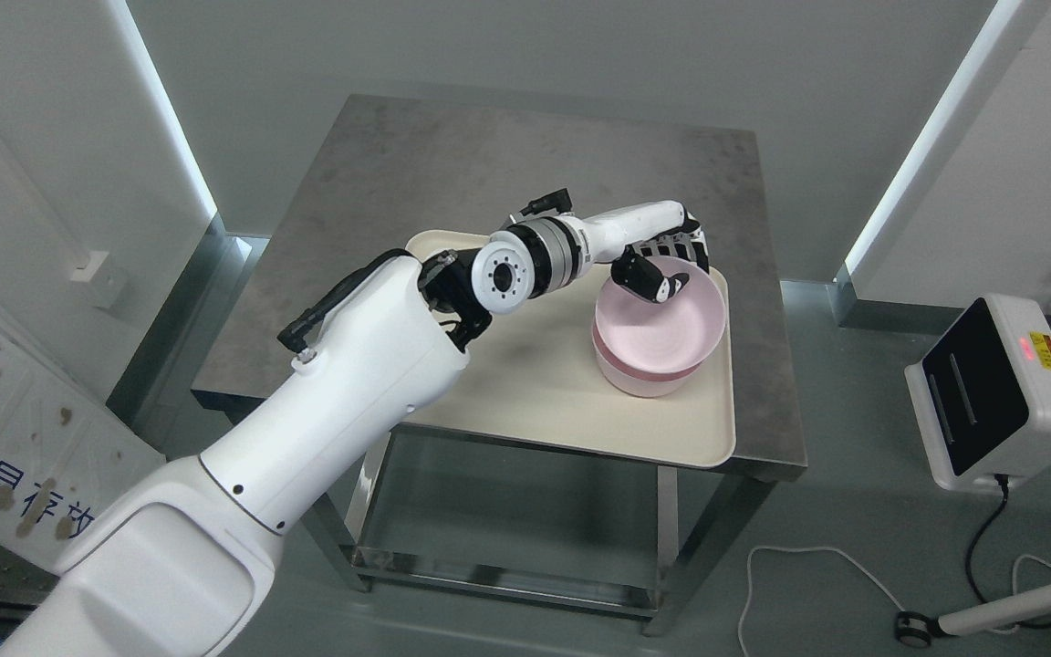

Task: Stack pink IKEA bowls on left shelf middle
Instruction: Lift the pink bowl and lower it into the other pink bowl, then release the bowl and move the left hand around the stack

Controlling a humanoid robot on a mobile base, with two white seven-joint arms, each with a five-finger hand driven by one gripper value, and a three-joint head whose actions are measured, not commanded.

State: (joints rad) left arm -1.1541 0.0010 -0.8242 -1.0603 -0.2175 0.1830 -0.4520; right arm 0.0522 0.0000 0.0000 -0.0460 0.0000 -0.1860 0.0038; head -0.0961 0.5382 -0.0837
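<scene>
Steel table (489,173) bears a cream tray (525,392) with stacked pink bowls (662,338); left hand (662,265) fingers (639,276) pinch the top bowl's rim

Two pink bowls (660,333) sat nested one inside the other, forming a short stack that stood upright with the open mouth facing up. The upper bowl showed a pale, glossy pink inside with faint rings at its bottom, and only a band of the lower bowl's wall showed beneath its rim. The stack rested at the right side of a cream tray (544,401) on the grey worktop (452,173), near the tray's right edge.
</scene>
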